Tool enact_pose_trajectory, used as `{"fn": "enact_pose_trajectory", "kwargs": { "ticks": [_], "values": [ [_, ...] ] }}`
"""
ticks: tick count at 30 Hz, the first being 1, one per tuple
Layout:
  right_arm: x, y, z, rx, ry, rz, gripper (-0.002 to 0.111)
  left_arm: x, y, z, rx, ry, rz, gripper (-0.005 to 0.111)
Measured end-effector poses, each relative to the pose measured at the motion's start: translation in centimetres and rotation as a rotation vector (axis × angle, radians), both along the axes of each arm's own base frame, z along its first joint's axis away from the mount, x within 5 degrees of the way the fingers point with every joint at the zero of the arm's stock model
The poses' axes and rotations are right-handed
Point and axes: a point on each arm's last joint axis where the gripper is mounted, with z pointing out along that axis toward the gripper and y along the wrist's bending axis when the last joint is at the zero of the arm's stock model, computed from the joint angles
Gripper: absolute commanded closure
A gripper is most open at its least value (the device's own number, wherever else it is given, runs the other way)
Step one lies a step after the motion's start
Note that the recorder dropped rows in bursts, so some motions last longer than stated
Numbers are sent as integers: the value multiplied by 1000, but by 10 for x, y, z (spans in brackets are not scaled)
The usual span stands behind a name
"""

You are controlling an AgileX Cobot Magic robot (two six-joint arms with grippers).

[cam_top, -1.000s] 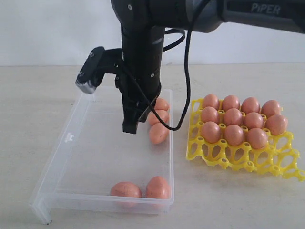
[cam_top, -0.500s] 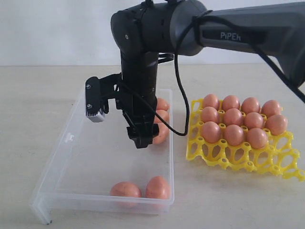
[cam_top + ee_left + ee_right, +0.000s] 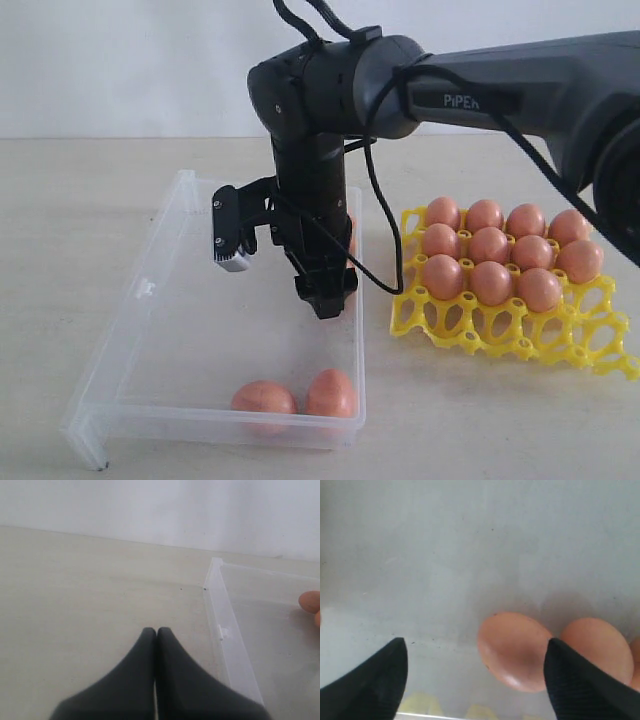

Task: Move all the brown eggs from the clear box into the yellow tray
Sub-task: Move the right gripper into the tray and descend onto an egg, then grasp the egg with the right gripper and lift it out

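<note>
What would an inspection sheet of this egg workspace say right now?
Surface: pale matte tabletop.
Job's things: yellow tray holds eleven brown eggs, front cups empty; clear box shows two more eggs at its near wall, others mostly hidden behind the arm.
Clutter: nothing seen.
Grippers: right gripper open inside the box, an egg in view between its fingers; left gripper shut over the table beside the box.
Cables: black cable loops off the right arm.
Surroundings: plain white wall.

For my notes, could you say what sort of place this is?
Likely a robot test bench: plain table, blank white wall, a Piper arm over a clear box beside a yellow tray.
</note>
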Motion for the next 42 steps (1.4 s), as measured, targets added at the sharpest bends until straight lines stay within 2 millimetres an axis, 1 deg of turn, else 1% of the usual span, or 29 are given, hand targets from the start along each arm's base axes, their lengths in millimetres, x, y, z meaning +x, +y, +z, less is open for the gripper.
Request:
{"fn": "enact_pose_trajectory", "kwargs": {
  "ticks": [2, 12, 16, 22, 28, 30, 34, 36, 42],
  "values": [
    [2, -2, -1, -3, 0, -5, 54, 0, 0, 0, 0, 0, 0, 111],
    [12, -8, -10, -8, -19, -28, 43, 0, 0, 0, 0, 0, 0, 111],
    [15, -9, -13, 0, -27, -33, 43, 0, 0, 0, 0, 0, 0, 111],
    [23, -12, -13, 25, -54, -49, 43, 0, 0, 0, 0, 0, 0, 111],
    [23, -9, -13, 61, -55, -59, 43, 0, 0, 0, 0, 0, 0, 111],
    [24, -8, -15, 77, -59, -100, 43, 0, 0, 0, 0, 0, 0, 111],
    [25, -6, -36, 80, -25, -286, 43, 0, 0, 0, 0, 0, 0, 111],
    [26, -6, -39, 82, -22, -335, 43, 0, 0, 0, 0, 0, 0, 111],
    [26, -5, -39, 101, -22, -479, 44, 0, 0, 0, 0, 0, 0, 111]
  ]
}}
